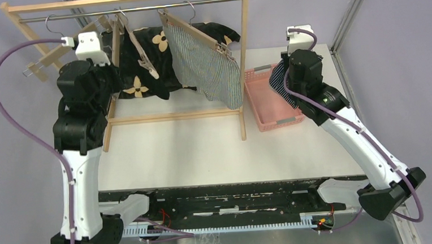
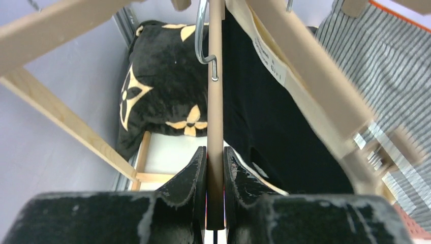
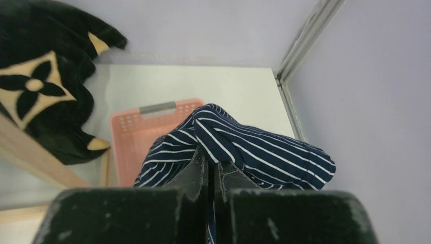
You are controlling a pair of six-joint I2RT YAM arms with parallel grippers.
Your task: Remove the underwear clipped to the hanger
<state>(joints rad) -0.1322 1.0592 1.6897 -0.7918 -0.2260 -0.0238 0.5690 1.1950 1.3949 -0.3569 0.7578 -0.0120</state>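
Left hand (image 2: 215, 152): pinching hanger (image 2: 215, 117); black underwear (image 2: 264, 122) hangs just beside. Right hand (image 3: 210, 161): pinching navy underwear (image 3: 254, 147) over basket (image 3: 129, 134), desk's (image 1: 204, 151) right edge. Grey underwear (image 1: 207, 63): clipped to another hanger, desk's far edge.

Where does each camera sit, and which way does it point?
Top external: above and behind, looking down on table and rack; both arms show.
Left wrist: on that arm, facing along the left gripper, clamped on a hanger beside black underwear.
Right wrist: on that arm, facing the pink basket past the right gripper, shut on navy underwear.
Shared: top and right wrist show the basket.
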